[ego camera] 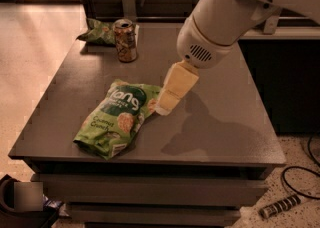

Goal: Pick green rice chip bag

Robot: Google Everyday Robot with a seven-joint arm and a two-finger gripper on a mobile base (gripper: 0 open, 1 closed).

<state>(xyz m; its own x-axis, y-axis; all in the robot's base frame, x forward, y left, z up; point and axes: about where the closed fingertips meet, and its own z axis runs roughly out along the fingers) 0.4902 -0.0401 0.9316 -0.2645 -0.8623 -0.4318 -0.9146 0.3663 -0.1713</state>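
Camera view: the end effector (165, 106), whose opening cannot be told, hangs mid-frame. The green rice chip bag (116, 121) lies just lower-left, its long axis running lower-left to upper-right.

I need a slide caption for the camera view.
End effector close beside the green rice chip bag on a grey table; can and smaller bag behind.

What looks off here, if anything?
Nothing spilled or damaged. The green rice chip bag lies flat and diagonal on the table, with the gripper at its right edge. The can stands upright at the back, a smaller green bag beside it at the far left corner. A loose cable and a striped cylindrical object lie on the floor.
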